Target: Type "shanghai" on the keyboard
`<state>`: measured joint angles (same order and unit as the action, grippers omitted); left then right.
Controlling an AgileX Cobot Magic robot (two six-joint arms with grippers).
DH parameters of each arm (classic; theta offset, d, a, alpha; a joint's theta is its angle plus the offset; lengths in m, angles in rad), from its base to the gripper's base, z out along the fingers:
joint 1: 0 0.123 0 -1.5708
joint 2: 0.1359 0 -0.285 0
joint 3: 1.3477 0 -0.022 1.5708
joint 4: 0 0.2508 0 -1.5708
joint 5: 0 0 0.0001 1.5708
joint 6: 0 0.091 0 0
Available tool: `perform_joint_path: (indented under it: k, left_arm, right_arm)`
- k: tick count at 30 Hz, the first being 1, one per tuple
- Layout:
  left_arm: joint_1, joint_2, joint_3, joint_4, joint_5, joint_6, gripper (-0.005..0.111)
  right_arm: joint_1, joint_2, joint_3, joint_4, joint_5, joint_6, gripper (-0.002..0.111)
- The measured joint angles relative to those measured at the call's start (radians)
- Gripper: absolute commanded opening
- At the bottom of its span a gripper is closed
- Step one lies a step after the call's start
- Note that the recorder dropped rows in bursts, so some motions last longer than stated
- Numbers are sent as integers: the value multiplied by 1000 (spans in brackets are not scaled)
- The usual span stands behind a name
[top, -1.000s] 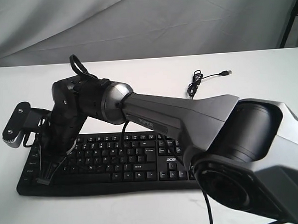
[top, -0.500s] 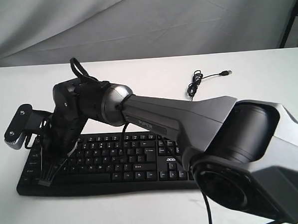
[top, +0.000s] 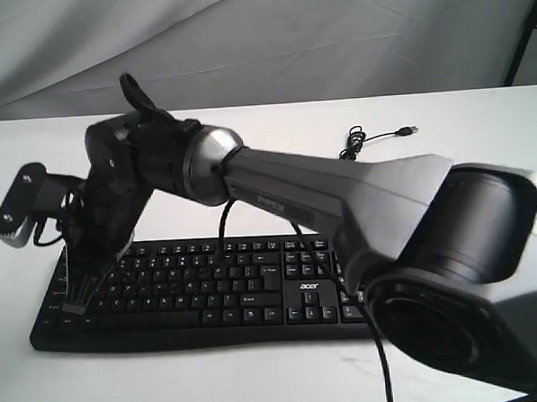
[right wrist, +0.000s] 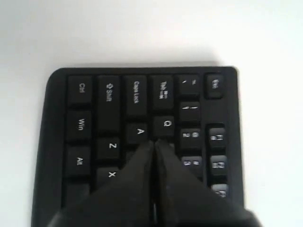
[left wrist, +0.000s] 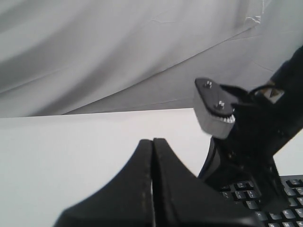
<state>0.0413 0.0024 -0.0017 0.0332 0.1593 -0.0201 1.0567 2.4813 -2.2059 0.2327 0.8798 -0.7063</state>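
The black keyboard (top: 221, 283) lies across the white table, its acer logo (top: 309, 288) near the number pad. My right arm reaches over the middle to the keyboard's left end. There the right gripper (top: 74, 307) is shut, empty, and points down at the keys. In the right wrist view the right gripper (right wrist: 154, 142) has its tips just below the A key (right wrist: 139, 132) and the Q key (right wrist: 166, 124); whether they touch a key does not show. The left gripper (left wrist: 153, 141) is shut and empty above bare table, left of the keyboard (left wrist: 289, 198).
The thin black cable (top: 352, 148) lies coiled behind the keyboard, ending in a USB plug (top: 411, 130). A grey cloth backdrop (top: 260, 39) hangs behind the table. The right arm's wrist camera (top: 17, 212) juts out to the left, and the same wrist camera (left wrist: 214, 113) shows close to the left gripper.
The right arm's wrist has lifted and shifted a little left, and its shut gripper has risen slightly over the keyboard's left end.
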Motion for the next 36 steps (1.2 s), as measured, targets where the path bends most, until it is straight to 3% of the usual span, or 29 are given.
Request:
perform_joint_path:
  k: [8,14,24,36]
  left_arm:
    - [0,0,0,0,0,0,0]
    - [0,0,0,0,0,0,0]
    - [0,0,0,0,0,0,0]
    - [0,0,0,0,0,0,0]
  right_arm:
    - [0,-90,20,-56,65,44,0]
    - [-32,-150,181,-60,68,81,0]
    - [-90,-293,508,-39,-125,108,0]
    - [-92,-280,578,123,-267,-1,0]
